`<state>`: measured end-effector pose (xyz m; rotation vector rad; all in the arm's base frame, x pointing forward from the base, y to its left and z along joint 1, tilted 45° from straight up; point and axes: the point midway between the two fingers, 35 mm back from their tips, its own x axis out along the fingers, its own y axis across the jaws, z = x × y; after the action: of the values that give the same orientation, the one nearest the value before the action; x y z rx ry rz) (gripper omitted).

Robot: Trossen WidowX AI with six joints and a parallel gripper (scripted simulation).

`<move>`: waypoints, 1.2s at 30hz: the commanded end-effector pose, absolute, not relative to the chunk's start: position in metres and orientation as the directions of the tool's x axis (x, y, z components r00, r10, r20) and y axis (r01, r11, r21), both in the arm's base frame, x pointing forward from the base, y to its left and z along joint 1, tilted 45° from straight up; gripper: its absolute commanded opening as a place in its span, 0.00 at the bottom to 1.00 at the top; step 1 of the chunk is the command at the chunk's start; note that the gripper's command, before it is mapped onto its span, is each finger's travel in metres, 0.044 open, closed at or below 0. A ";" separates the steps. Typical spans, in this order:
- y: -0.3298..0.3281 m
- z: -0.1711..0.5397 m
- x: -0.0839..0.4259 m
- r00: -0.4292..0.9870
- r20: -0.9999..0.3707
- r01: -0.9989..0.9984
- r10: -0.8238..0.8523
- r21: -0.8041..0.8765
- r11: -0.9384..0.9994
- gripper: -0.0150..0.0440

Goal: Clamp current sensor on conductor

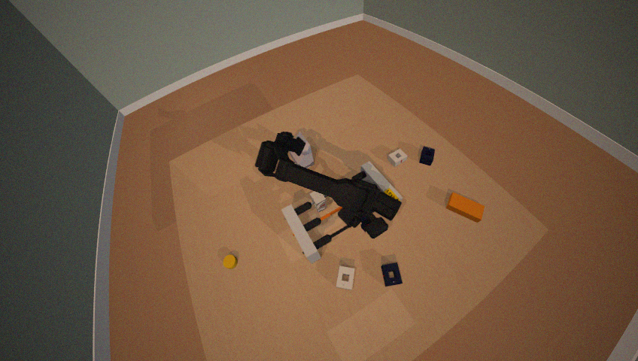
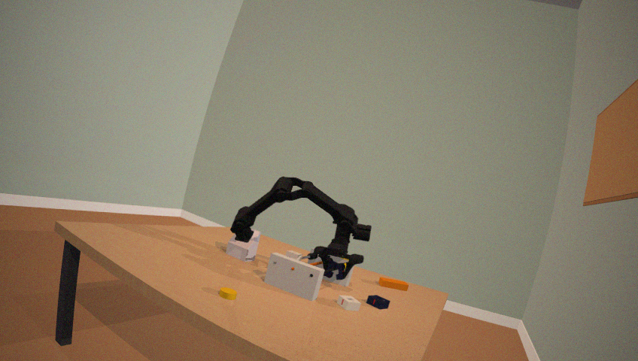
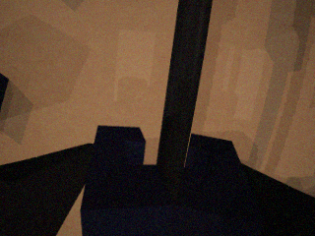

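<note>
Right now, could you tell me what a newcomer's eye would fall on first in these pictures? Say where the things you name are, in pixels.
Most likely the black arm [image 1: 308,177] [image 2: 329,203], arched over the table, its gripper down between two pale upright panels. Next, the bright orange block [image 1: 465,207] [image 2: 393,283] beyond the panels, and the yellow disc [image 1: 229,261] [image 2: 227,293], alone on the other side.
</note>
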<state>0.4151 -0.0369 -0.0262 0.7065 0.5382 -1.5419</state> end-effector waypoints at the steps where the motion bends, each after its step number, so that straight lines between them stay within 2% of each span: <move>1: -0.037 -0.026 0.415 -0.016 -0.711 0.993 -0.703 0.074 -0.097 0.84; 10: -0.037 -0.026 0.415 -0.016 -0.711 0.993 -0.703 0.074 -0.097 0.74; 21: -0.037 -0.026 0.415 -0.016 -0.711 0.993 -0.703 0.074 -0.097 0.25; 36: -0.037 -0.026 0.415 -0.016 -0.711 0.993 -0.703 0.074 -0.097 0.25</move>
<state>0.4151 -0.0370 -0.0261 0.7062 0.5378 -1.5422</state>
